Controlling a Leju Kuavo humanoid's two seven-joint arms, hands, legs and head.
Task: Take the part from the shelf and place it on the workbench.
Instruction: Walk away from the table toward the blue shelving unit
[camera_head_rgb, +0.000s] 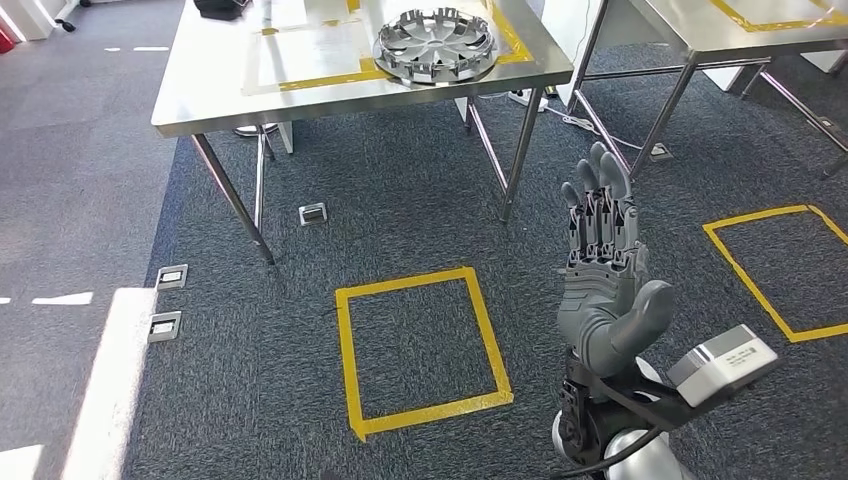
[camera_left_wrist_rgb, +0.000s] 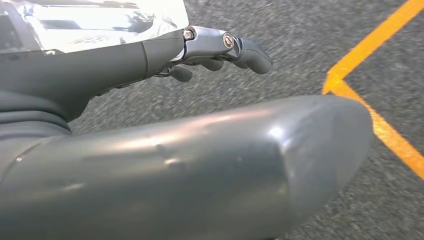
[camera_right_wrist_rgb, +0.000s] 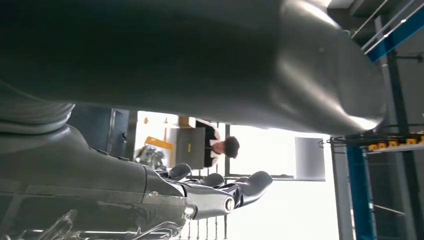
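Note:
A silver wheel cover (camera_head_rgb: 436, 45), round with spoke-like ribs, lies flat on the steel workbench (camera_head_rgb: 210, 90) inside a yellow tape outline, near the bench's right end. My right hand (camera_head_rgb: 603, 270) is raised over the carpet in front of the bench, well short of the part. Its palm is turned toward me, its fingers are stretched out and apart, and it holds nothing. The right wrist view shows the same hand (camera_right_wrist_rgb: 200, 195) with straight fingers (camera_right_wrist_rgb: 250, 182). My left hand (camera_left_wrist_rgb: 200, 165) hangs above the carpet with its fingers (camera_left_wrist_rgb: 225, 47) extended and nothing in it.
Two yellow tape squares mark the carpet, one in the middle (camera_head_rgb: 420, 350) and one at the right (camera_head_rgb: 780, 270). A second steel table (camera_head_rgb: 700, 25) stands at the back right. Floor sockets (camera_head_rgb: 313, 213) sit near the bench legs. A person (camera_right_wrist_rgb: 220, 145) and a blue shelf post (camera_right_wrist_rgb: 357, 190) stand farther off.

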